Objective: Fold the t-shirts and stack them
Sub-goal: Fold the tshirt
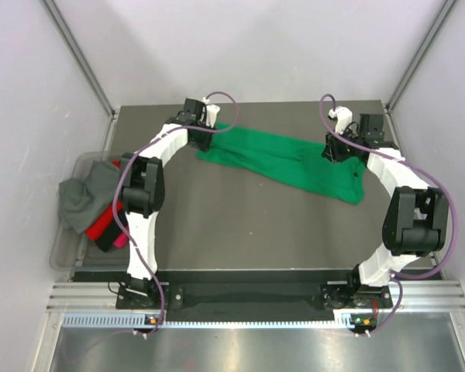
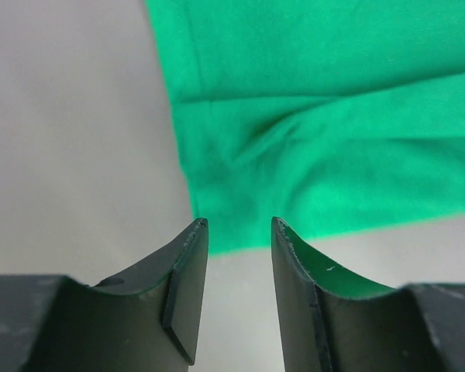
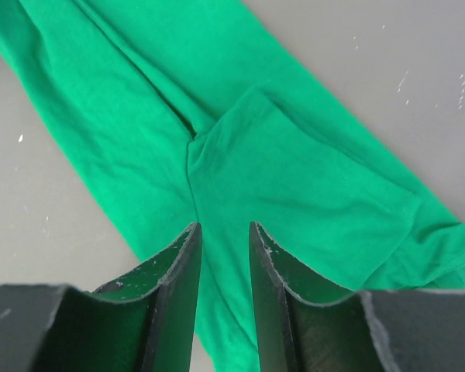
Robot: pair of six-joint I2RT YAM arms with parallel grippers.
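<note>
The left fingers (image 2: 187, 267) stand parted with nothing between them, poised over a corner of the green t-shirt (image 2: 318, 116) where the cloth gives way to bare tabletop (image 2: 70, 139). The right fingers (image 3: 182, 279) are parted too, by a narrower gap, and green cloth shows flat through it. As far as I can see they have let go of everything, though I cannot tell whether either pair's tips touch the fabric.

From above, the green t-shirt (image 1: 287, 163) lies as a long band on the far half of the tabletop (image 1: 240, 232), slanting from far left down toward the right. Its left end disappears under a wrist, so I cannot make out which end is the neck. The right wrist view shows a creased flap lying over the band, and the cloth runs out of the picture at the top left. In the left wrist view, the shirt is cut off at the top and right, and the folds are blurred.

At the left edge of the tabletop sits a clear plastic bin (image 1: 58, 260), faint against the wall and partly hidden by the left arm. Inside is a heap of shirts: a grey t-shirt (image 1: 84, 195) on top, spilling over the bin's outer rim; a red t-shirt (image 1: 105, 226) beneath it; and a sliver of a pink t-shirt (image 1: 121, 242) low down — too little shows to tell how any of them is folded.
</note>
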